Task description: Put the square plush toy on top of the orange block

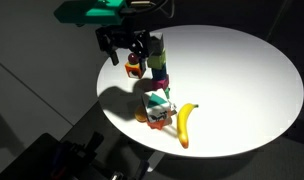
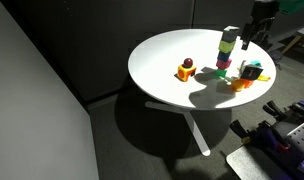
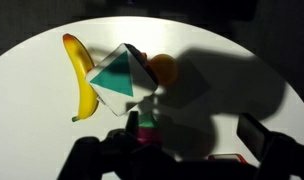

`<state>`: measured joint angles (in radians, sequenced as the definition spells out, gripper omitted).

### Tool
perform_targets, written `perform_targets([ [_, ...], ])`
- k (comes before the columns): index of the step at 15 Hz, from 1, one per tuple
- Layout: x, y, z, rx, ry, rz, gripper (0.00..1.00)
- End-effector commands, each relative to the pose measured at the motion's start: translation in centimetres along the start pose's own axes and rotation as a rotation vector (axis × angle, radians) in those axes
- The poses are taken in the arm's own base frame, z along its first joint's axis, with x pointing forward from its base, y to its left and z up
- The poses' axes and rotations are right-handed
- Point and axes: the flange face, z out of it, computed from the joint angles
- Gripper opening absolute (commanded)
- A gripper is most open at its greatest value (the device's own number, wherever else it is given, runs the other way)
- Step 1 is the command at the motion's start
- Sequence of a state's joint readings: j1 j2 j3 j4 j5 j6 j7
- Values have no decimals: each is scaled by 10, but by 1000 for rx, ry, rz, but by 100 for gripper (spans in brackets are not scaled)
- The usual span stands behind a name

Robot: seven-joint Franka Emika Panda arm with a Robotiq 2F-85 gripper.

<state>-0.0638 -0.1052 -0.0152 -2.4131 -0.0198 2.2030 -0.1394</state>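
The square plush toy (image 3: 120,82), white with a teal triangle, lies on top of the orange block (image 3: 165,67), next to the banana. In both exterior views the toy (image 1: 158,102) (image 2: 253,70) sits on the orange block (image 1: 152,117) (image 2: 239,84). My gripper (image 3: 192,128) is open and empty. It hangs above the table, raised clear of the toy, near the tall stack of coloured blocks (image 1: 158,65). In both exterior views the gripper (image 1: 128,48) (image 2: 251,38) is well above the tabletop.
A yellow banana (image 1: 184,126) (image 3: 80,82) lies beside the toy near the round white table's (image 1: 242,80) edge. The block stack (image 2: 227,50) stands mid-table. A small orange-yellow piece with a dark top (image 2: 186,69) (image 1: 134,68) sits apart from it.
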Motion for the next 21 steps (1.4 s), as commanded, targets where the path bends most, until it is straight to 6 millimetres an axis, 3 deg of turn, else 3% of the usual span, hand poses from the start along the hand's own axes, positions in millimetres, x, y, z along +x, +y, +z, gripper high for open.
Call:
perform_targets([
  [1, -12, -15, -17, -26, -22, 46, 100],
  [11, -27, -39, -48, -49, 1, 65, 100],
  [21, -21, -39, -51, -33, 12, 54, 100],
])
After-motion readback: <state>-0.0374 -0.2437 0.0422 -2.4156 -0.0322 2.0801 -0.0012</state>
